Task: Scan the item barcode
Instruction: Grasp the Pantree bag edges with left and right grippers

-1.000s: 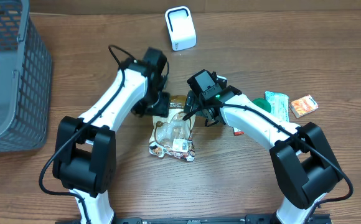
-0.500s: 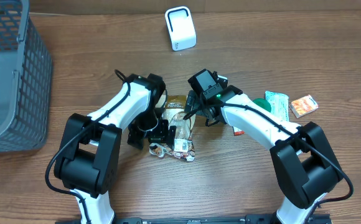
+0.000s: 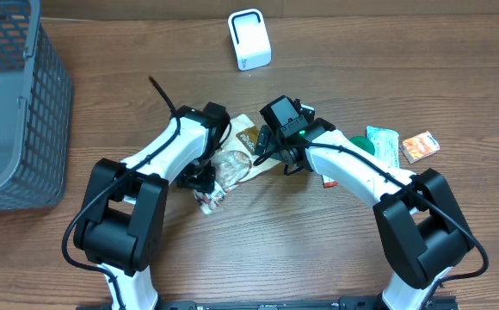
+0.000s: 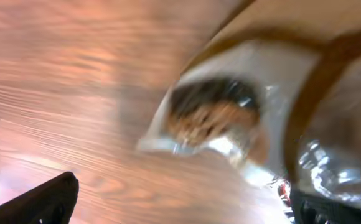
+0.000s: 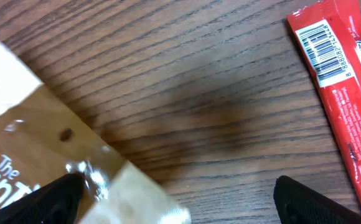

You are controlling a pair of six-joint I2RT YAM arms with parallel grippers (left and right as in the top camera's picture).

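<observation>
The item, a clear and tan snack bag (image 3: 235,160), lies slanted on the wooden table between my two grippers. My left gripper (image 3: 203,182) stands open over the bag's lower end. In the blurred left wrist view the bag (image 4: 243,112) fills the upper right. My left gripper (image 4: 187,210) has bare wood between its fingers, and the bag's edge reaches the right finger. My right gripper (image 3: 272,155) is open at the bag's upper end. In the right wrist view the bag (image 5: 31,155) covers the left, next to the left finger of that gripper (image 5: 187,202). The white scanner (image 3: 249,40) stands at the back.
A grey basket (image 3: 13,112) stands at the far left. A red bar with a barcode (image 5: 339,81) lies just right of my right gripper. A green packet (image 3: 384,143) and an orange packet (image 3: 420,146) lie at the right.
My left gripper has opened wide and moved from the bag's upper left down to its lower end. The bag has swung from upright to slanted, its lower end shifted left. The right arm stayed put.
</observation>
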